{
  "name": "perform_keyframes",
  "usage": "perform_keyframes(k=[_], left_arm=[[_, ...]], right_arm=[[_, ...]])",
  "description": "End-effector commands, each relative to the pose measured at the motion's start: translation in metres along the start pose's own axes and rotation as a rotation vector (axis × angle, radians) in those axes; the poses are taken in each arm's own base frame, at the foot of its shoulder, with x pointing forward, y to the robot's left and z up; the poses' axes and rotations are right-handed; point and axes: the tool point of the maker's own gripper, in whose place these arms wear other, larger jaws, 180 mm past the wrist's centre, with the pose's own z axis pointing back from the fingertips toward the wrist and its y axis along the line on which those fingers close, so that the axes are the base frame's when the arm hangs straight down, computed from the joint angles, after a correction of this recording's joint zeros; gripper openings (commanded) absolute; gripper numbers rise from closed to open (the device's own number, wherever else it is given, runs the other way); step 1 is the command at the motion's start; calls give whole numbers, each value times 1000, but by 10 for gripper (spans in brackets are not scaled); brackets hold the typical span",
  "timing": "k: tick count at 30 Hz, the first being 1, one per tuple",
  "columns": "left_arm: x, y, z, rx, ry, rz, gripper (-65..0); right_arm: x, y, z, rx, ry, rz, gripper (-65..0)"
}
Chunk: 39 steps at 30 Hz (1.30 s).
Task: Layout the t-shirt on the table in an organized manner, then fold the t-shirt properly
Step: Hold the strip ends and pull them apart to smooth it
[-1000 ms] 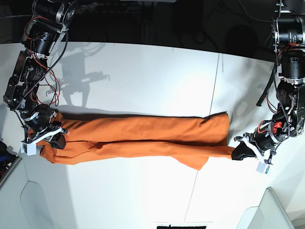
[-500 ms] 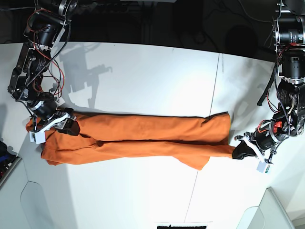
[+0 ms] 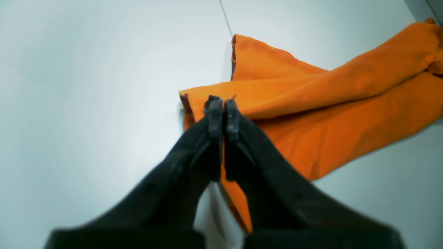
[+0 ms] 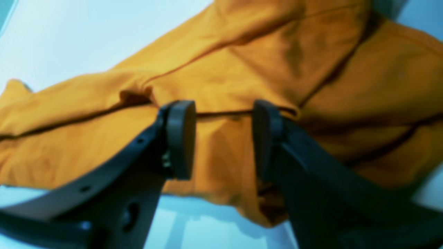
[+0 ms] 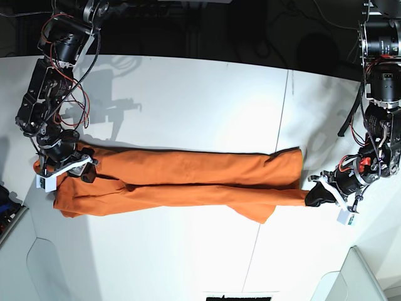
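Observation:
The orange t-shirt (image 5: 188, 179) lies stretched into a long narrow band across the white table (image 5: 188, 94). At its right end my left gripper (image 5: 313, 198) is shut on the t-shirt's corner. In the left wrist view the gripper (image 3: 223, 112) has its fingertips pressed together with orange cloth (image 3: 328, 103) pinched between them. My right gripper (image 5: 83, 170) hovers over the band's left end. The right wrist view shows this gripper (image 4: 223, 138) open, its fingers (image 4: 180, 138) spread apart above the creased t-shirt (image 4: 242, 69), holding nothing.
A thin dark seam (image 5: 283, 119) crosses the table right of centre and passes under the shirt. Pale panels sit at the near corners (image 5: 50, 269) (image 5: 357, 276). A dark background lies beyond the table's far edge.
My right gripper opened, let go of the shirt's left end and moved slightly down. The left gripper stayed shut in place and the shirt stayed stretched.

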Motion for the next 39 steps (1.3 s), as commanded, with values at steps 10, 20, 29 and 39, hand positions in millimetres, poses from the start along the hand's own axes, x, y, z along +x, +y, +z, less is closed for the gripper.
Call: perform_keyframes(k=[10, 20, 29, 39], left_arm=[[27, 2, 6, -5, -63, -23, -650], [27, 2, 6, -5, -64, -23, -650], [27, 2, 6, -4, -63, -23, -650], [27, 2, 6, -4, -63, -24, -650]], right_arm=[[38, -2, 2, -18, -103, 33, -381], [31, -21, -2, -107, -102, 12, -381], [41, -18, -22, -102, -87, 2, -381], [33, -7, -37, -83, -22, 64, -489]])
